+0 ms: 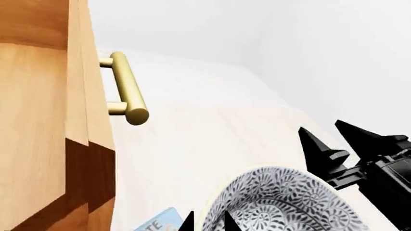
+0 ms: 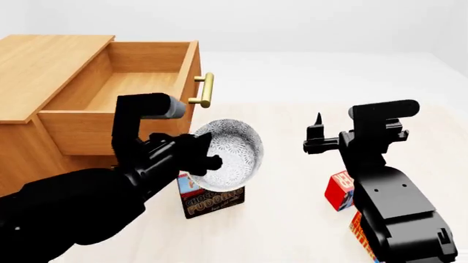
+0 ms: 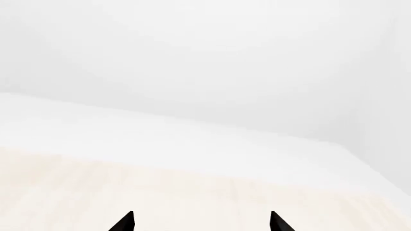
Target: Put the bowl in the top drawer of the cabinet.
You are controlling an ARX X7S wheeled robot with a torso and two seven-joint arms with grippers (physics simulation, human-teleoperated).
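The bowl (image 2: 232, 149), white with a blue-grey pattern, hangs tilted on its side beside the front of the top drawer (image 2: 120, 87), which is pulled out of the cabinet (image 2: 36, 60). My left gripper (image 2: 207, 160) is shut on the bowl's rim, one finger on each side. In the left wrist view the bowl (image 1: 282, 202) fills the space past my left gripper (image 1: 207, 224), with the drawer's brass handle (image 1: 128, 89) close by. My right gripper (image 2: 317, 137) stands open and empty to the right of the bowl; its view shows only the floor past the right gripper (image 3: 201, 224).
A pudding box (image 2: 212, 200) stands directly under the held bowl. A red box (image 2: 339, 189) sits by the right arm. The drawer's handle (image 2: 207, 90) sticks out toward the bowl. The right gripper (image 1: 347, 154) shows near the bowl in the left wrist view.
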